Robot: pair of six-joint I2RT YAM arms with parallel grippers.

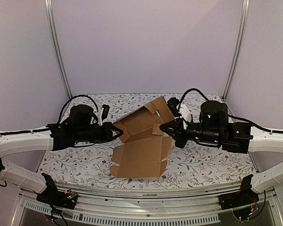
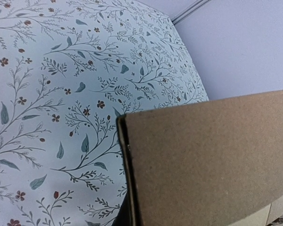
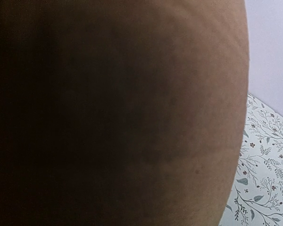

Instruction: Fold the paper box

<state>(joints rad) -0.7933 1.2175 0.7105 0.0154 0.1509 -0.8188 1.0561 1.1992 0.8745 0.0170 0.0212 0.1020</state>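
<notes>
Pale lilac walls [image 1: 146, 42] (floral tablecloth [image 1: 203, 165])

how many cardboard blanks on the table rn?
1. The paper box sits in the middle of the table, near half flat, far half raised between the left hand and right hand. A second sheet directly beneath could be hidden.

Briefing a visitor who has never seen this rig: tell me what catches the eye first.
The brown paper box, half unfolded, lies mid-table on the floral cloth, its rear half tilted up. The left gripper and right gripper grip that raised half at opposite sides.
</notes>
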